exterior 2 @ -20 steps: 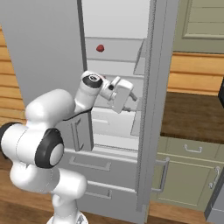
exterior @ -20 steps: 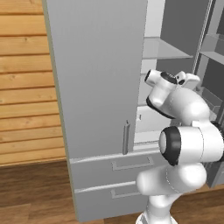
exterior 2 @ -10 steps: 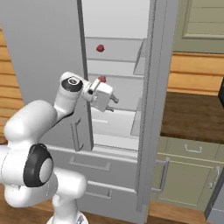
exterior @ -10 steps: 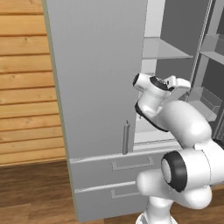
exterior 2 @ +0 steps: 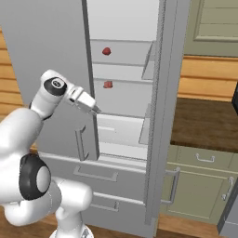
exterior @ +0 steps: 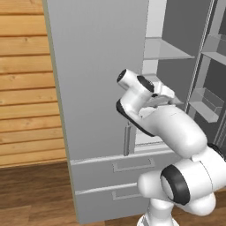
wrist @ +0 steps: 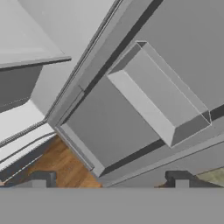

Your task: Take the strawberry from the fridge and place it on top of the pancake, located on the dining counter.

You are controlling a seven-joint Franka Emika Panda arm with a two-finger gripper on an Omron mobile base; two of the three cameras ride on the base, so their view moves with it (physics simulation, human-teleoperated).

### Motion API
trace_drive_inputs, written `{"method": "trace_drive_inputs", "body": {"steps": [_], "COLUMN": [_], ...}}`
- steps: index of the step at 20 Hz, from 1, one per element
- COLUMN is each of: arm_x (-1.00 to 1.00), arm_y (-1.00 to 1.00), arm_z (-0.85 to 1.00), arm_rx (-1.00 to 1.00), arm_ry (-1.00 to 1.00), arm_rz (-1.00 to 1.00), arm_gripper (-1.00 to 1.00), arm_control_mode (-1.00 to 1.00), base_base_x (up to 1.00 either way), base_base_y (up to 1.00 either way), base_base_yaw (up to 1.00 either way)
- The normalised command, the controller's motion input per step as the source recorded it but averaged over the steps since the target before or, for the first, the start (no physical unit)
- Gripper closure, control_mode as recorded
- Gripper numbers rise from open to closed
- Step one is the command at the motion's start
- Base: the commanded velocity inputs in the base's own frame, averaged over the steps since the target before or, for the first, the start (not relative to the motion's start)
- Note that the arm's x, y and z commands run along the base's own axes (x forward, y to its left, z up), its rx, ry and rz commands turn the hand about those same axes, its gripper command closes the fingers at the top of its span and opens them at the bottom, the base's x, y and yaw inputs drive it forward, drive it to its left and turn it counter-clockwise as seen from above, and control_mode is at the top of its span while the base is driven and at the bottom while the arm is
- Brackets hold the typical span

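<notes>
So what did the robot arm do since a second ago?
The arm swung its claw left across the open fridge, from the middle of the opening to the edge of the left door. The claw is open and holds nothing. The strawberry on the upper shelf and the pinkish-red piece below it stayed put.

Left base cam is sitting behind the arm, looking fwd at the fridge [exterior: 97,88] closed left door, close up. Right base cam is looking from the other side into the open compartment w/ shelves. Both are sharing the fridge front and drawers. Hand cam is looking along the gripper [wrist: 109,178], very near, tilted, at an inner door bin [wrist: 157,94].
</notes>
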Motion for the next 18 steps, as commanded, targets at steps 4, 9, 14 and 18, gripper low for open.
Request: {"method": "trace_drive_inputs", "body": {"steps": [4,9,14,18], "arm_x": [-0.03,-0.01,0.01,0.04], "arm_y": [0.71,0.51,0.37,0.07], "arm_z": [-0.05,-0.07,-0.28,-0.26], "arm_rx": [0.29,0.33,0.24,0.09], "arm_ry": [-0.20,-0.18,-0.05,0.00], "arm_rz": [0.00,0.02,0.23,0.41], "arm_gripper": [-1.00,-1.00,-1.00,-1.00], "arm_control_mode": [-1.00,-1.00,-1.00,-1.00], "base_base_x": [0.00,0.00,0.00,0.00], "base_base_y": [0.00,0.00,0.00,0.00], "base_base_yaw": [0.00,0.00,0.00,0.00]}}
